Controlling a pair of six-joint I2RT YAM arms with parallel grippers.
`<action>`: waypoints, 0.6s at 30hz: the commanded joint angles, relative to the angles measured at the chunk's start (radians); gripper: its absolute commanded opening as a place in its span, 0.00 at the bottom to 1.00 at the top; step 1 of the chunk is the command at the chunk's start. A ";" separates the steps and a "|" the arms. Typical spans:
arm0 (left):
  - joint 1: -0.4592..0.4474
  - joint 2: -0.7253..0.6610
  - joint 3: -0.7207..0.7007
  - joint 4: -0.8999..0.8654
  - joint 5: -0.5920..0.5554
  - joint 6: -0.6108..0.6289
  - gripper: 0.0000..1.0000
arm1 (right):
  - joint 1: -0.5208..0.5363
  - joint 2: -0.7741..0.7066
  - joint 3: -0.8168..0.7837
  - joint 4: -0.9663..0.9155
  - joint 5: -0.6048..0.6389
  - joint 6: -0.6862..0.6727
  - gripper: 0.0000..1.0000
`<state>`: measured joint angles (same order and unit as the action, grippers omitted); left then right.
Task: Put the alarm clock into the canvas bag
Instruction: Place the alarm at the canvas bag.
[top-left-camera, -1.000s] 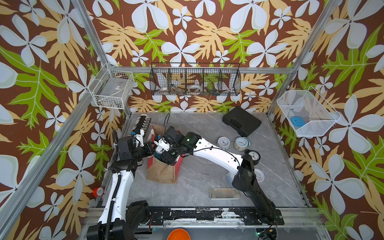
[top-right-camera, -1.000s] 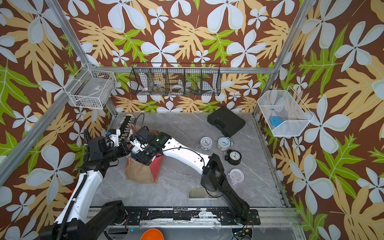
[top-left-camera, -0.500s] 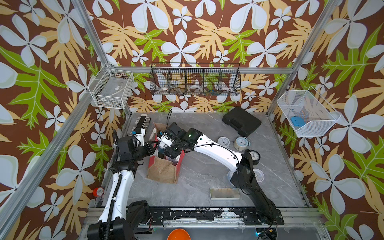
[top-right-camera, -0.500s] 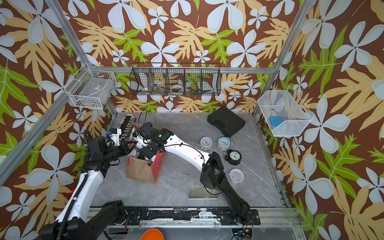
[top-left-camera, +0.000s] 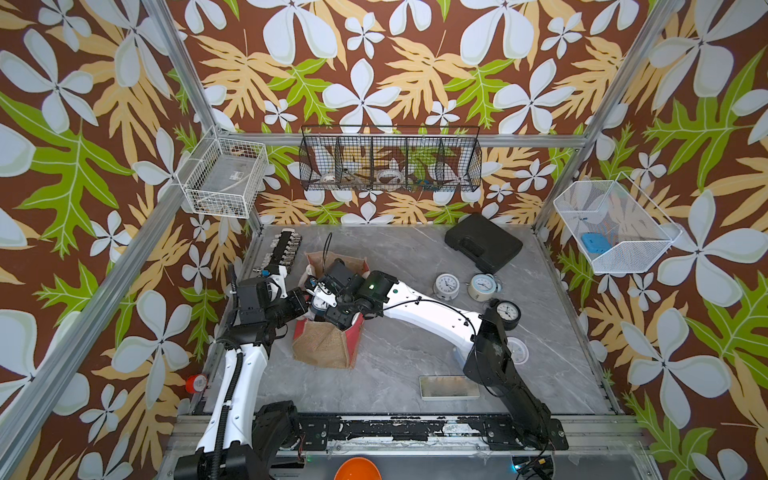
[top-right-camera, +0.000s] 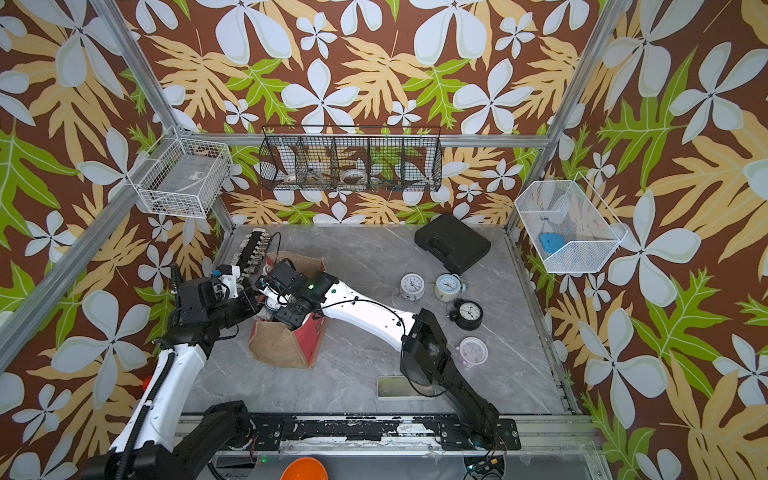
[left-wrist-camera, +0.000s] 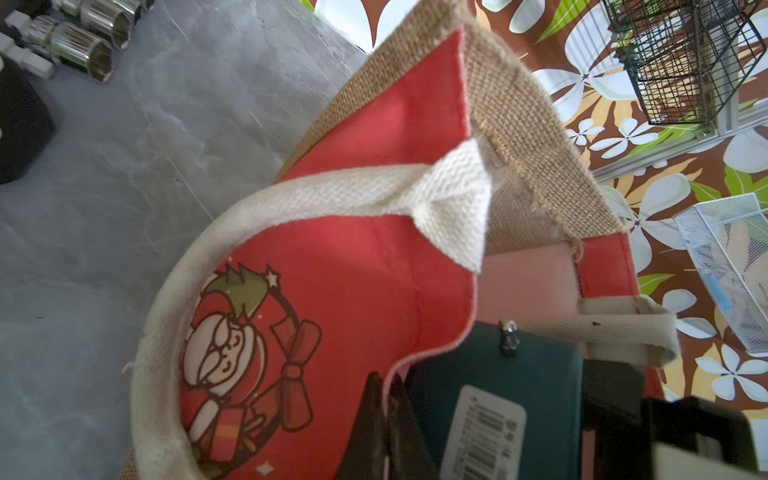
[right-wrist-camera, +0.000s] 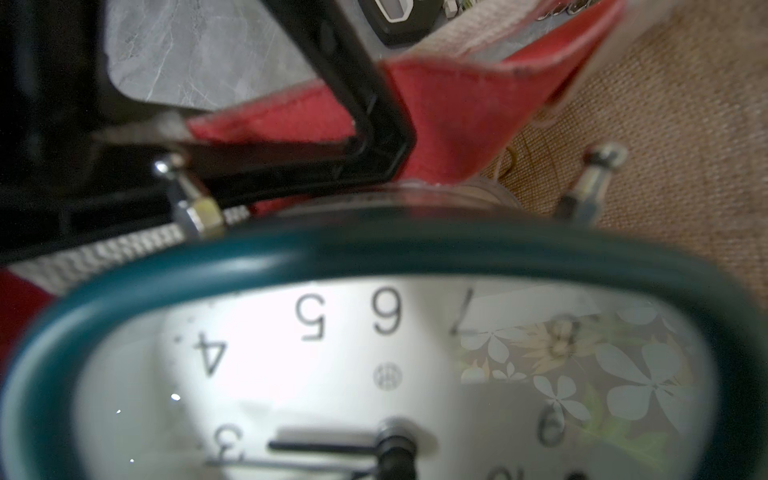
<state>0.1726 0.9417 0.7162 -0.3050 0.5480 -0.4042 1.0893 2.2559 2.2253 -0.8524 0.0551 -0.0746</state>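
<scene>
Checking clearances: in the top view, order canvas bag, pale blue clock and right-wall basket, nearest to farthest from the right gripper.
1. canvas bag: the right gripper is at its mouth.
2. pale blue clock: standing off to the right.
3. right-wall basket: high, far right.

On table (top-left-camera: 395, 365): canvas bag (top-left-camera: 324, 347) upright, mouth up.

At left gripper (left-wrist-camera: 384, 390): fingers (left-wrist-camera: 368, 419) sit one each side of the bag's left rim, with the panel between them.

At right gripper (top-left-camera: 328, 311): over the bag mouth, just right of the left fingers. It has the alarm clock (right-wrist-camera: 374, 353) between its fingers, on the inner side of the pinched panel.

Behind the left fingers, near: socket rail (top-left-camera: 284, 249) along the table edge.

Right of the right fingers, well apart: first clock (top-left-camera: 446, 286), second clock (top-left-camera: 482, 286) just right of it, third clock (top-left-camera: 508, 311) before those.

Behind and right: case (top-left-camera: 484, 247).

Before and right: tray (top-left-camera: 449, 387).
</scene>
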 joint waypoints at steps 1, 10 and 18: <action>-0.003 -0.035 0.042 0.144 0.004 0.009 0.00 | 0.015 0.006 -0.016 -0.197 -0.035 -0.046 0.61; -0.003 -0.069 0.071 0.038 -0.088 0.059 0.00 | -0.002 -0.072 -0.074 -0.162 0.018 0.014 0.62; -0.002 -0.047 0.129 -0.050 -0.195 0.114 0.00 | -0.009 -0.109 -0.108 -0.129 0.010 0.017 0.61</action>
<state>0.1684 0.8921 0.8268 -0.3885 0.3958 -0.3248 1.0798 2.1666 2.1353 -0.9627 0.0780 -0.0483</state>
